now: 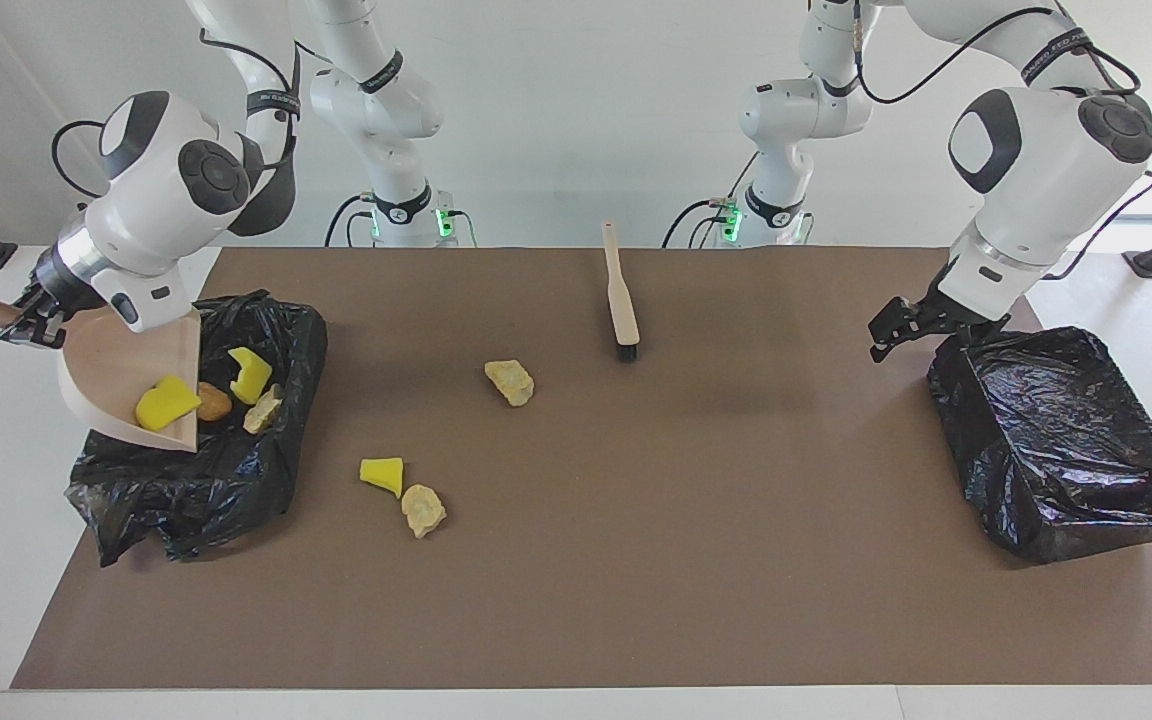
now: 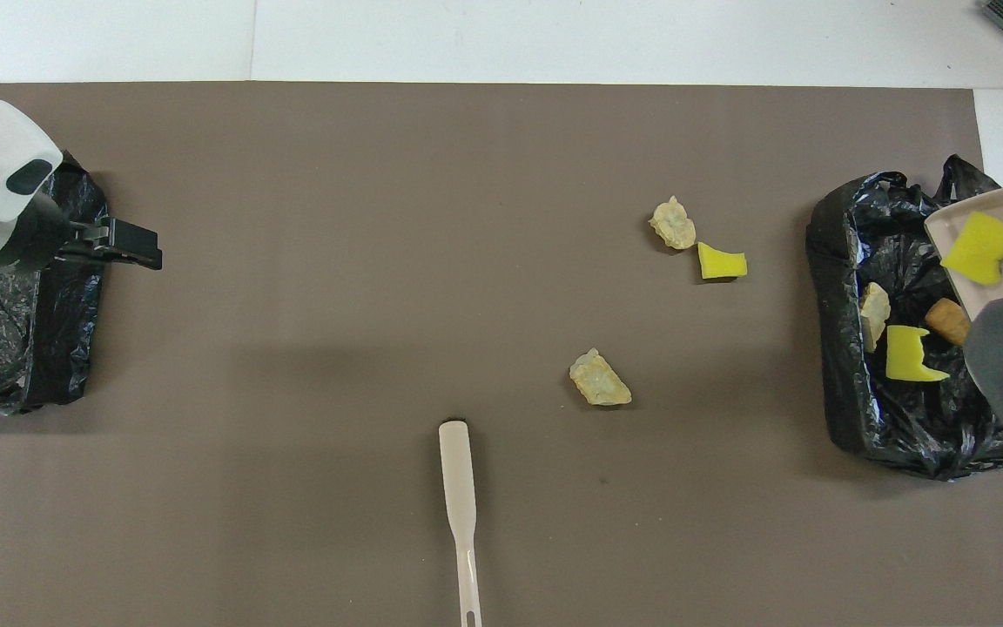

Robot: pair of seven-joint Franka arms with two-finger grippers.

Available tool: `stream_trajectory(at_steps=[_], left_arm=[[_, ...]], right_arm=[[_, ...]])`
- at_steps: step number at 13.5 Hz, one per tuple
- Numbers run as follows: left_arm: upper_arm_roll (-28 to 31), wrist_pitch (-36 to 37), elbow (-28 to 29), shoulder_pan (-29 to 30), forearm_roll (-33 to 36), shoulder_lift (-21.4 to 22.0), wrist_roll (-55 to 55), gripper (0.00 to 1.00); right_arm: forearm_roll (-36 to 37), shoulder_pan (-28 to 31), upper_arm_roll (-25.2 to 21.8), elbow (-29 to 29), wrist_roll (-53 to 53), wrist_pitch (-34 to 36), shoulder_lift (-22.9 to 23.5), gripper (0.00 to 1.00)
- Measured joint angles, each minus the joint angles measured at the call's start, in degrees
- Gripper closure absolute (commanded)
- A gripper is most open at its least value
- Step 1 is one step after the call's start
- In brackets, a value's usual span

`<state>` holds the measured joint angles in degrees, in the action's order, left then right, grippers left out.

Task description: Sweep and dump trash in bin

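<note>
My right gripper [image 1: 31, 320] is shut on the handle of the beige dustpan [image 1: 111, 375] and holds it tilted over the black-bagged bin [image 1: 236, 480] at the right arm's end. A yellow sponge [image 1: 166, 403] lies in the pan and a brown nugget [image 1: 214, 403] is at its lip. A yellow sponge [image 1: 251, 373] and a beige lump [image 1: 263, 410] lie in the bin. On the table lie a beige lump [image 1: 510, 382], a yellow wedge [image 1: 382, 474] and another beige lump [image 1: 424, 510]. My left gripper [image 1: 891, 330] is open and empty beside the other bin. No green-topped sponge shows.
A beige brush [image 1: 622, 300] lies on the table's middle, close to the robots. A second black-bagged bin [image 1: 1056, 440] stands at the left arm's end. The brown mat [image 1: 636, 560] covers the table.
</note>
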<state>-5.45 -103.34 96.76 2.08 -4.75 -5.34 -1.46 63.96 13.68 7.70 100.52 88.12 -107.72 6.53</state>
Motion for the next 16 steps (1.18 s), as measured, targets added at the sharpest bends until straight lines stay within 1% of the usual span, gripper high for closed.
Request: stream_trajectory(at_steps=[4,8,11,12,14,16], left_arm=[[0.04,8.64,-4.18,-0.06,0.1,1.83,0.25,0.0],[-0.01,10.59,-4.57,-0.07,0.22,5.85,0.3,0.0],[-0.03,12.03,-4.56,-0.39,0.58,6.84,0.38,0.0],[0.27,12.37,-4.58,-0.94,0.99,6.97,0.44,0.0],[3.6,12.91,-4.6,-4.91,1.26,7.94,0.69,0.0],[5.45,14.6,-4.6,-6.95,1.39,9.19,2.91,0.0]], right_arm=[[1.93,-3.6,0.19,0.89,-2.52,4.18,0.17,1.0],[3.08,-3.07,0.01,2.14,-2.12,3.64,0.2,1.0],[4.61,-2.77,-0.02,3.0,-0.06,1.72,0.2,1.0],[5.5,-2.85,0.04,3.08,0.08,1.77,0.2,1.0],[8.47,-3.3,0.17,3.34,0.32,1.91,0.2,1.0],[9.68,-4.19,0.23,3.7,0.34,3.01,0.2,1.0]])
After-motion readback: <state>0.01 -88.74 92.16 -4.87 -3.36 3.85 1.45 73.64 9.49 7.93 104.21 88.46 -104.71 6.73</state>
